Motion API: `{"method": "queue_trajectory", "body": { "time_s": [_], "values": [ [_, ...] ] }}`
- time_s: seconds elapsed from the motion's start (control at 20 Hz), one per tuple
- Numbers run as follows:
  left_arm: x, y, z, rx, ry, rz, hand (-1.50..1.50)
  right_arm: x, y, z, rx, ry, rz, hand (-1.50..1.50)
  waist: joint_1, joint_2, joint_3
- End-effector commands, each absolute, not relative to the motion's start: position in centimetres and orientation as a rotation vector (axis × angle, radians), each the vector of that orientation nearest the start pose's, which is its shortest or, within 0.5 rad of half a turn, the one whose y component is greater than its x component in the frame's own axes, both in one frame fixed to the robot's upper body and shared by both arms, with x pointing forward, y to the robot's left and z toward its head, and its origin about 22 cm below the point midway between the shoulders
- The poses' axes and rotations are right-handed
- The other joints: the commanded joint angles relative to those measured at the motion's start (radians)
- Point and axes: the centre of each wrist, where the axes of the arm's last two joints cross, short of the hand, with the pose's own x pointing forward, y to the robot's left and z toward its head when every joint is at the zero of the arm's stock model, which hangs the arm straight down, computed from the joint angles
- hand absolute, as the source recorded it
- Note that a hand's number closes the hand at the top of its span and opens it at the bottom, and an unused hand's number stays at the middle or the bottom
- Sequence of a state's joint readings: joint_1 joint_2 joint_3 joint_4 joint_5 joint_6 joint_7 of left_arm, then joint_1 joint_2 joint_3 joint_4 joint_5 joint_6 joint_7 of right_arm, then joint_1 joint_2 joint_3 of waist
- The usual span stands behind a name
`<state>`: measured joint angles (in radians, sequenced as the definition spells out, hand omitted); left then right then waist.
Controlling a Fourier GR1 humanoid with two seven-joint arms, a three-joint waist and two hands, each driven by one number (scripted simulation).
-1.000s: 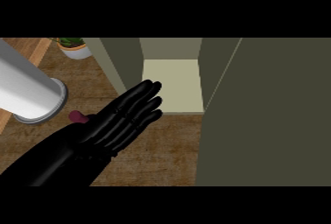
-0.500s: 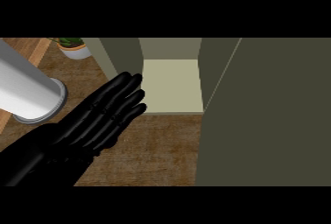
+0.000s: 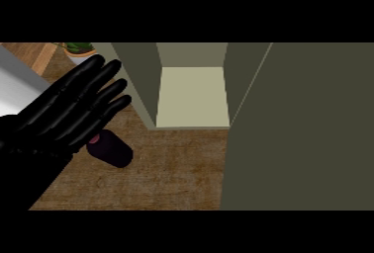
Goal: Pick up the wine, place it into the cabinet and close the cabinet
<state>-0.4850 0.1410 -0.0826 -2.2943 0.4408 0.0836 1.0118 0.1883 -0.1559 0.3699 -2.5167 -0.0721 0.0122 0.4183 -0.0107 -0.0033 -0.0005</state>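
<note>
Drawn back leftward, the left hand [image 3: 70, 111] (fingers straight, empty) uncovers the wine bottle [image 3: 111, 149] just below it; curl round its body.

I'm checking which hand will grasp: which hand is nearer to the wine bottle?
Left. The left hand, fingers straight, hovers directly over the wine bottle, covering its upper end on the wooden counter. The right hand shows nowhere in the head view, so its position cannot be judged.

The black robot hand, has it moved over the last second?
Yes. The robot hand has slid left, away from the open cabinet, uncovering the dark wine bottle on the counter.
</note>
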Motion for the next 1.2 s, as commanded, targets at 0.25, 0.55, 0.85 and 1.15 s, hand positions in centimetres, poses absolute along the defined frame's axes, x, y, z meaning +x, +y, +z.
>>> {"method": "queue_trajectory", "body": {
  "time_s": [0.25,0.55,0.85,1.15],
  "values": [
    [23.4,21.7,25.1,-0.387,-1.627,-0.371,-1.5,7.1,-21.0,21.1,0.35,-1.945,0.294,-1.5,-0.013,0.001,0.0],
    [24.7,24.2,24.9,-0.367,-1.595,-0.37,-1.5,6.8,-20.5,21.1,0.37,-1.934,0.296,-1.5,-0.012,-0.001,0.0],
    [26.1,26.8,22.1,-0.323,-1.576,-0.379,-1.5,8.1,-20.3,21.0,0.345,-1.95,0.289,-1.5,-0.001,0.002,-0.001],
    [26.8,28.5,20.2,-0.294,-1.529,-0.359,-1.5,7.6,-20.4,21.5,0.368,-1.934,0.274,-1.5,-0.002,0.0,-0.001]
  ]
}}
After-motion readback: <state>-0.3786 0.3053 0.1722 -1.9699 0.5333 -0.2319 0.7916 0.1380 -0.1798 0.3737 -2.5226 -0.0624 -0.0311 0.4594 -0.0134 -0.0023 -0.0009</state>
